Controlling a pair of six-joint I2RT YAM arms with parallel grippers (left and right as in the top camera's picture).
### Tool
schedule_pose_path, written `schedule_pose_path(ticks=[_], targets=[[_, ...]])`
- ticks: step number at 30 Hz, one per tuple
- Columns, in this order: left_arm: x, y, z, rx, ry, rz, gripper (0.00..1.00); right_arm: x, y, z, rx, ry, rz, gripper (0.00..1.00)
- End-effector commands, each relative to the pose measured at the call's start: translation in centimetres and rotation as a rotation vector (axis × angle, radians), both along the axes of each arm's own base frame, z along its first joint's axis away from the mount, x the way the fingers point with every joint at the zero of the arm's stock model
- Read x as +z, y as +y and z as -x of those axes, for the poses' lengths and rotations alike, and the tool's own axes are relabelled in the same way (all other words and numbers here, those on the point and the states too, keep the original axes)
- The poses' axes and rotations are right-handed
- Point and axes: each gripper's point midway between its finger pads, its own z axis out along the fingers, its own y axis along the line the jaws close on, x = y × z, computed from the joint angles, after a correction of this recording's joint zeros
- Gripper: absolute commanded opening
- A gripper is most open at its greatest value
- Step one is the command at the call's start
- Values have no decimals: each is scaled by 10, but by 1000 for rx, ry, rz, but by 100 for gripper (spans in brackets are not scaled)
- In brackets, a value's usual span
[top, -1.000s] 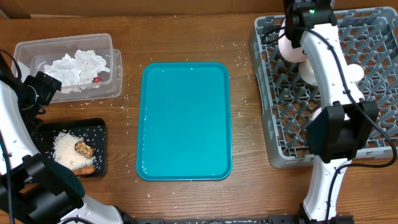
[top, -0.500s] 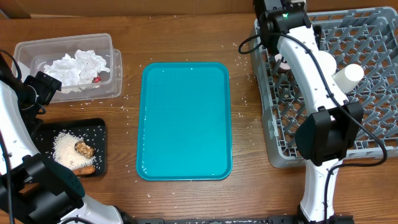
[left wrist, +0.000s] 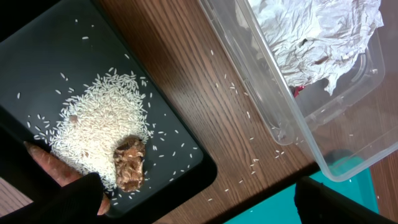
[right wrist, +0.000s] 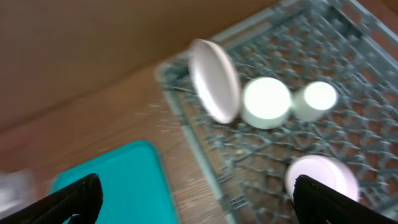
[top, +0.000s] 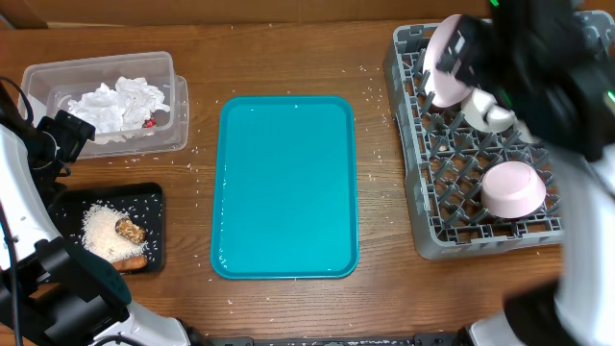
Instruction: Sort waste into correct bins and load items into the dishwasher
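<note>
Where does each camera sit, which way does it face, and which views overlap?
Overhead: fixed above the table, facing straight down on teal tray, clear tub, black tray, dish rack; left arm and blurred right arm show.
Left wrist: over the table's left, facing down on black tray and clear tub; open left gripper, fingertips at the bottom edge.
Right wrist: over the dish rack, angled down, blurred; open right gripper, fingertips in the bottom corners.
Shared: overhead and right wrist both show dish rack, plate, teal tray.
</note>
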Motion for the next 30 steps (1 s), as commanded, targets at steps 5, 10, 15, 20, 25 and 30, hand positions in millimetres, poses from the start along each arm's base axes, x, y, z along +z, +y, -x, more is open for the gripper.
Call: schedule_pose_path(ticks=[5,10,15,20,25,30], targets=[[-1,3,-3,12,3,-3,100,60,38,101,302,-170,-178,100],[-1,3,-3,12,3,-3,100,79,30,134,362,-246,-211,100],[-1,3,-3,12,3,-3,100,92,22,159,404,-306,-231,100],[-1,3,-3,12,3,-3,100,103,7,186,464,-387,-164,100],[-1,3,-3,12,3,-3,100,98,-15,211,431,-424,-151,100],[-1,3,-3,12,3,-3,100,73,-31,210,335,-364,-100,100]])
